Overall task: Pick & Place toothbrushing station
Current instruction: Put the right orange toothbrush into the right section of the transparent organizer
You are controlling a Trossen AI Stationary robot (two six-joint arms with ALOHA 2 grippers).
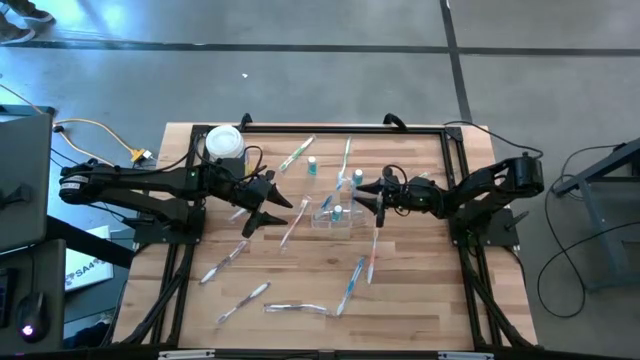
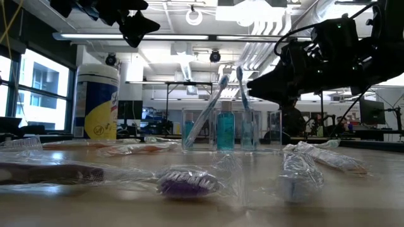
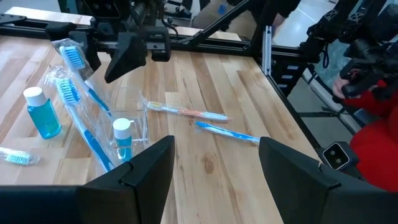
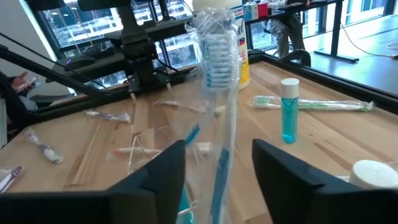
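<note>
The tabletop (image 1: 420, 290) carries the toothbrushing station (image 1: 335, 213) near its centre, its long axis running across between the two arms. The right gripper (image 1: 377, 200) is nearer, just beside the station's right end, fingers spread around a wrapped toothbrush (image 4: 219, 74) standing in it. The left gripper (image 1: 270, 212) waits farther off, spread and empty.

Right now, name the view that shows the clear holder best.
The low view: the clear holder stands side-on, brushes and blue bottle upright inside. The high view shows a faint outline, the left wrist view one corner, the right wrist view little.
</note>
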